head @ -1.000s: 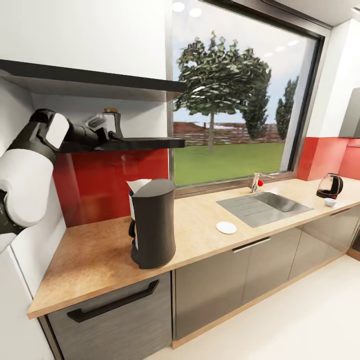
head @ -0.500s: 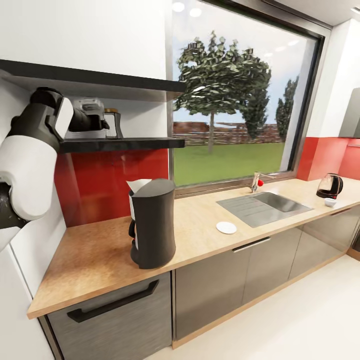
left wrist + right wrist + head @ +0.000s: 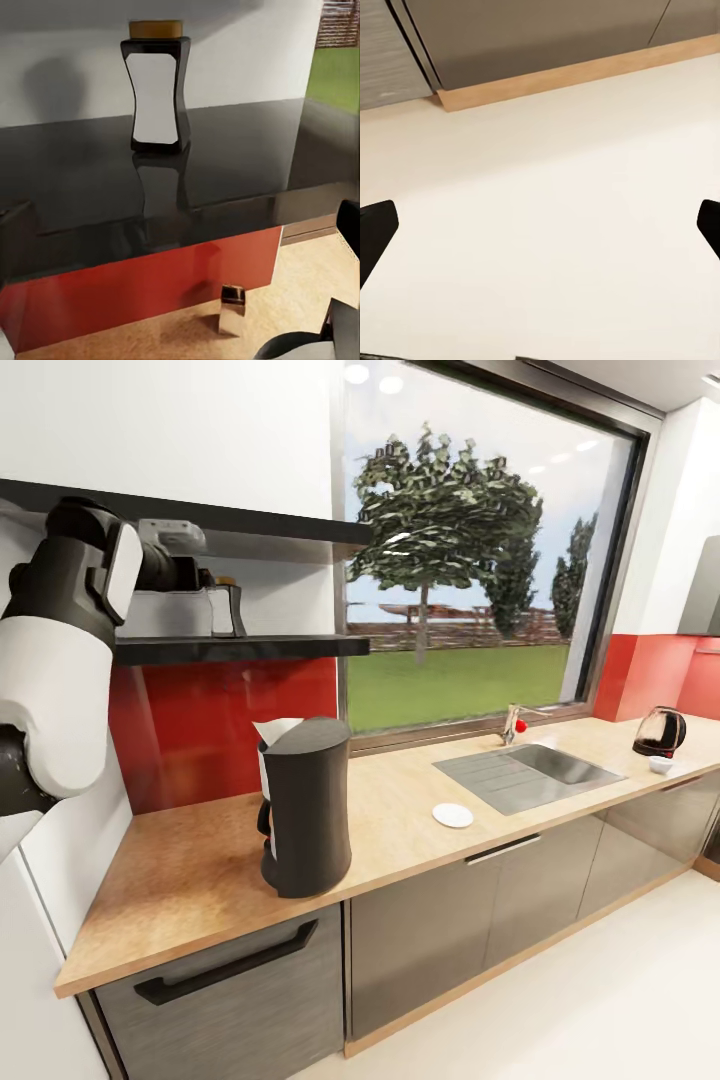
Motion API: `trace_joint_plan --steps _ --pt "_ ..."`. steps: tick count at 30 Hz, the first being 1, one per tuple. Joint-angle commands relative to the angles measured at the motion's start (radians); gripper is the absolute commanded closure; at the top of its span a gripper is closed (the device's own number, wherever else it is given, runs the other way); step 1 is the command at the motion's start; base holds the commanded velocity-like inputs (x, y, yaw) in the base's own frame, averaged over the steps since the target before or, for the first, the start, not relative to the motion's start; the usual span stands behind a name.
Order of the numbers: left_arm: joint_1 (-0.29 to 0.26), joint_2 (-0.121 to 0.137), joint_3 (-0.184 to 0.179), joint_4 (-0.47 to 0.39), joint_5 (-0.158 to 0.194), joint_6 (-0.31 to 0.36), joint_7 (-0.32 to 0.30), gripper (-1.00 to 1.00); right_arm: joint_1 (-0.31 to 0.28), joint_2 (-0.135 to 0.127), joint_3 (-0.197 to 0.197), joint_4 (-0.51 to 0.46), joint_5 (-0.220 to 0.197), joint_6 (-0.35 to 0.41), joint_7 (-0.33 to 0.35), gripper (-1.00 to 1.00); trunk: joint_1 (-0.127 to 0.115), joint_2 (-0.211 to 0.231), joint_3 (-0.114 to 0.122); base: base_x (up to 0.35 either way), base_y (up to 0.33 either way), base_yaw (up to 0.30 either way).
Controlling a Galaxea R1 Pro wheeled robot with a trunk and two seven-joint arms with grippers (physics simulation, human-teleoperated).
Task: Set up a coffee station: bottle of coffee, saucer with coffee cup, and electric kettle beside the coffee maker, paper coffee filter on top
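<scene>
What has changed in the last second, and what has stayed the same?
The left arm has risen from the shelf's edge to above it, so its left gripper now faces the bottle of coffee, without holding it. The bottle, coffee maker, saucer and kettle have not moved.

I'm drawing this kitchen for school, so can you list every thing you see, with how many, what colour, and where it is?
Coffee bottle: one, black with white label and brown lid, upright on the lower shelf.
Shelves: two, black, one above the other on the wall above the counter.
Coffee maker: one, dark grey, on the countertop, white paper filter sticking up behind its top.
Saucer: one, white, on the counter before the sink.
Sink: one, grey, under the window.
Kettle: one, dark glass, far end of the counter.
Cup: one, white, beside the kettle.
Left gripper: one, black, raised to shelf height by the bottle.
Right gripper: one, black fingertips wide apart, above pale floor.
</scene>
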Motion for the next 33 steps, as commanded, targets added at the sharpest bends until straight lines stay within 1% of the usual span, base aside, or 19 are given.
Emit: trace_joint_plan --steps 1,5,11,13,15,17,20,24,30,33 --pt "0.001 -0.001 0.003 -0.010 -0.010 0.003 -0.008 -1.00 0.000 0.000 -0.001 0.001 0.007 -0.003 0.001 -1.00 0.000 -0.001 0.000 0.000 0.000 0.000" --pt "0.005 -0.001 0.004 -0.055 -0.010 0.003 -0.009 -1.00 0.000 -0.001 -0.001 0.003 0.007 -0.002 0.001 -1.00 0.000 -0.001 0.000 0.000 0.000 0.000" --pt "0.006 -0.001 0.004 -0.075 -0.011 0.003 -0.006 -1.00 0.000 -0.001 0.001 0.009 0.009 0.010 0.001 -1.00 0.000 -0.001 0.000 0.013 0.000 0.000" --pt "0.006 0.000 0.003 -0.077 -0.012 0.002 -0.006 -1.00 0.000 -0.005 0.002 0.036 0.009 0.024 0.000 -1.00 0.000 -0.001 0.000 0.152 0.000 0.000" --pt "0.006 0.000 0.003 -0.077 -0.012 0.002 -0.006 -1.00 0.000 -0.011 0.004 0.091 0.009 0.047 0.000 -1.00 0.000 -0.001 0.000 0.241 0.000 0.000" --pt "0.006 0.000 0.003 -0.077 -0.012 0.001 -0.006 -1.00 0.000 -0.015 0.005 0.176 0.008 0.072 0.001 -1.00 0.000 -0.001 0.000 0.292 0.000 0.000" --pt "0.006 0.000 0.004 -0.077 -0.011 0.001 -0.006 -1.00 0.000 -0.016 0.006 0.232 0.007 0.082 0.000 -1.00 0.000 -0.001 0.000 0.315 0.000 0.000" --pt "0.006 0.000 0.003 -0.072 -0.011 -0.001 -0.005 -1.00 0.000 -0.017 0.006 0.266 0.007 0.089 0.000 -1.00 0.000 -0.001 0.000 0.330 0.000 0.000" --pt "0.006 -0.001 0.003 -0.064 -0.013 -0.001 -0.004 -1.00 0.000 -0.017 0.007 0.283 0.009 0.094 0.000 -1.00 0.000 -0.001 0.000 0.328 0.000 0.000" --pt "0.006 -0.001 0.002 -0.062 -0.014 -0.009 -0.004 -1.00 0.000 -0.018 0.007 0.307 0.009 0.095 0.001 -1.00 0.000 -0.001 0.000 0.158 0.000 0.000"
